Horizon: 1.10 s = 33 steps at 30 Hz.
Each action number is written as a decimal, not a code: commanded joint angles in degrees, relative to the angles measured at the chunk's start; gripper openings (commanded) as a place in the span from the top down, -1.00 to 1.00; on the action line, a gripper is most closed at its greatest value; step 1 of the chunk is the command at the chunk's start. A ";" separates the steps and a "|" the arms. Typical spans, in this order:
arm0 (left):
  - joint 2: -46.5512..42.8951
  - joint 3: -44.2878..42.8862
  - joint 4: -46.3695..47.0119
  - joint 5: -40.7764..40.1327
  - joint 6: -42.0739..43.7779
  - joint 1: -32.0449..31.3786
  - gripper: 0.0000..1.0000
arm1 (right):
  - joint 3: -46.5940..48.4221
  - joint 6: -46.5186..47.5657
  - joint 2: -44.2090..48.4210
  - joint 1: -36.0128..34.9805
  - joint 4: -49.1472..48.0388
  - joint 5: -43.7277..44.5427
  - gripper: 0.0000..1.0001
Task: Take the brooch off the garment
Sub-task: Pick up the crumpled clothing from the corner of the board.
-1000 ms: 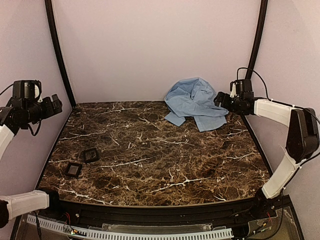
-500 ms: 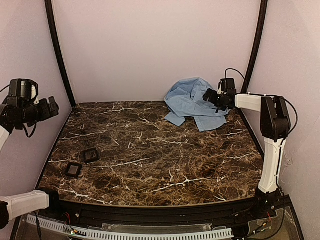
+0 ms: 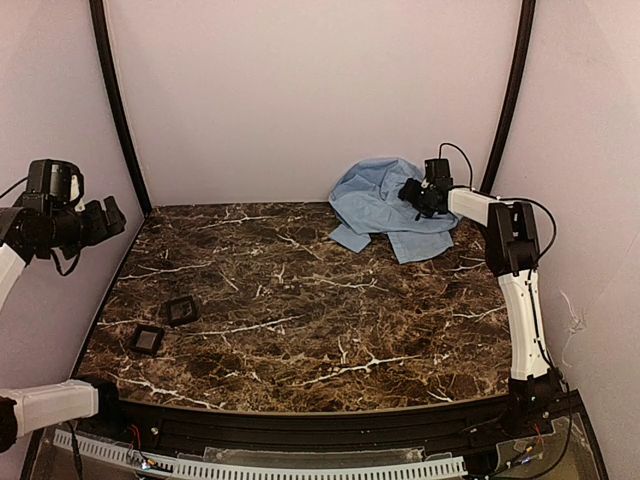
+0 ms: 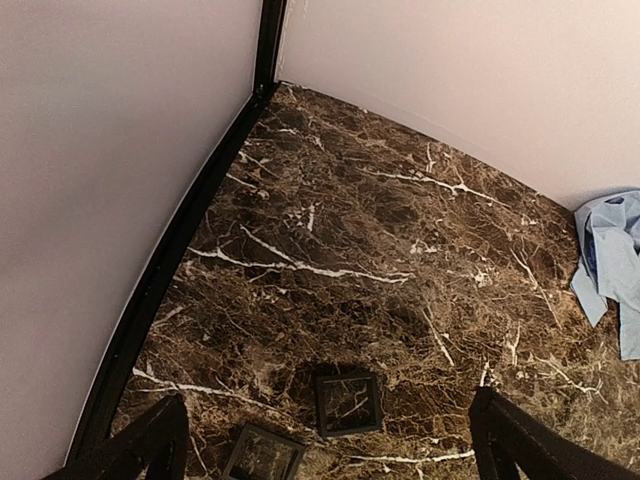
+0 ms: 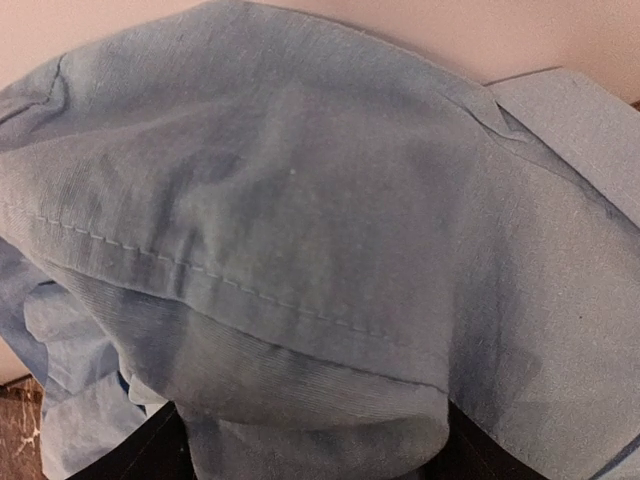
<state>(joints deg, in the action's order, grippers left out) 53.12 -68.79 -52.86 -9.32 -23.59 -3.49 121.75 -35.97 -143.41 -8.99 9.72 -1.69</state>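
The garment (image 3: 385, 205) lies crumpled in a heap at about 1 o'clock on the dark marble desk (image 3: 300, 300), pushed up against the pale back wall, with one flat flap spread toward the desk's middle. The brooch cannot be made out in any view; folds of blue cloth cover whatever part carries it.

The right arm stretches along the desk's right edge and reaches in from 2 o'clock, so that the right hand (image 3: 410, 192) sits on the upper right side of the heap, touching the cloth. In the right wrist view blue fabric fills nearly everything, a stitched seam running across it, and the fingers (image 5: 150, 455) show only as dark slivers at the bottom, one on each side of a bulging fold. They stand apart with cloth between them; whether they press on it I cannot tell.

The left hand (image 3: 110, 215) hangs in the air beyond the desk's left edge at about 10 o'clock, well apart from the garment. Its fingers (image 4: 150, 445) are spread wide with nothing between them, and its camera looks down over the left half of the desk.

Two small black square pads (image 3: 181, 310) lie near each other at about 8 o'clock, flat on the marble, one slightly nearer the front edge than the other
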 commanded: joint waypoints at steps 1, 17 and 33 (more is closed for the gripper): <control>0.83 1.58 0.91 1.48 0.36 0.25 -0.99 | 2.24 0.00 -1.56 0.30 -0.81 -3.40 -0.30; -1.70 6.22 13.27 8.32 0.60 0.23 -0.99 | -47.70 0.98 36.20 -9.12 -21.49 -3.34 1.00; 1.79 10.42 26.78 22.89 -2.15 -1.89 -0.99 | -38.45 12.16 64.50 -29.00 1.68 7.60 1.00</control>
<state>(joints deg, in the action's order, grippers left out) 54.28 -60.18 -32.77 9.08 -23.11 -4.16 75.53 -28.14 -80.01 -34.94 8.27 4.69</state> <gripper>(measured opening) 0.996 0.027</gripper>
